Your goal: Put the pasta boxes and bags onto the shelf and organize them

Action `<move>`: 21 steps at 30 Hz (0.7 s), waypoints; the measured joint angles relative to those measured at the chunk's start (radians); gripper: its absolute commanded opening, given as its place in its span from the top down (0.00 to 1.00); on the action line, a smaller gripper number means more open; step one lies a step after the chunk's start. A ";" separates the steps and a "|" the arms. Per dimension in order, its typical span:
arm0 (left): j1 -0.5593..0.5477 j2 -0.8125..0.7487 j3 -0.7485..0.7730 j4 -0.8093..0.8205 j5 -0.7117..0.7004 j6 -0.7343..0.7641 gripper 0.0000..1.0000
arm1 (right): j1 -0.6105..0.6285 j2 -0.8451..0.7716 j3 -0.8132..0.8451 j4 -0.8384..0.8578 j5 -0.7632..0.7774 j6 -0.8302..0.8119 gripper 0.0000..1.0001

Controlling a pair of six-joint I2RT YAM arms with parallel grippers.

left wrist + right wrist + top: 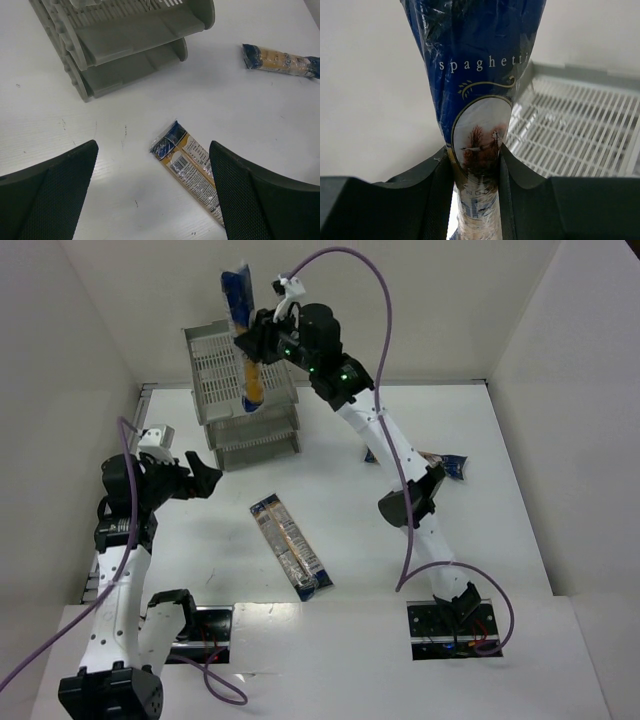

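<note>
The grey three-tray shelf (pixel 240 390) stands at the back left. My right gripper (pixel 252 340) is shut on a spaghetti bag (pixel 243 330) and holds it upright over the top tray; in the right wrist view the blue bag (pixel 475 100) is pinched between the pads, with the tray grid (pixel 570 130) behind. A second bag (pixel 290 545) lies flat mid-table, also in the left wrist view (pixel 192 167). A third bag (pixel 447 465) lies partly hidden behind the right arm, also in the left wrist view (pixel 280 61). My left gripper (pixel 205 480) is open and empty, left of the shelf's front.
White walls close in the table on the left, back and right. The right arm's purple cable (pixel 385 300) arcs above the shelf. The arm bases (pixel 450 625) sit at the near edge. The shelf's lower trays (pixel 130 60) show in the left wrist view.
</note>
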 measured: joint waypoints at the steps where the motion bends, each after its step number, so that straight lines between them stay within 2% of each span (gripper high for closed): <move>1: 0.000 0.007 0.000 0.003 0.003 0.000 0.01 | 0.000 0.021 0.000 0.002 0.008 0.011 1.00; 6: 0.000 0.042 0.002 0.014 0.006 0.000 0.01 | 0.000 0.097 -0.006 0.018 0.042 0.058 1.00; 15: 0.000 0.063 0.002 0.014 0.002 0.001 0.01 | 0.002 0.106 -0.006 0.094 0.058 0.096 1.00; 19: 0.000 0.064 0.002 0.014 -0.003 0.003 0.01 | 0.001 0.117 -0.007 0.145 0.084 0.116 0.95; 21: 0.000 0.064 0.002 0.014 -0.004 0.003 0.01 | 0.001 0.126 -0.017 0.179 0.093 0.128 0.88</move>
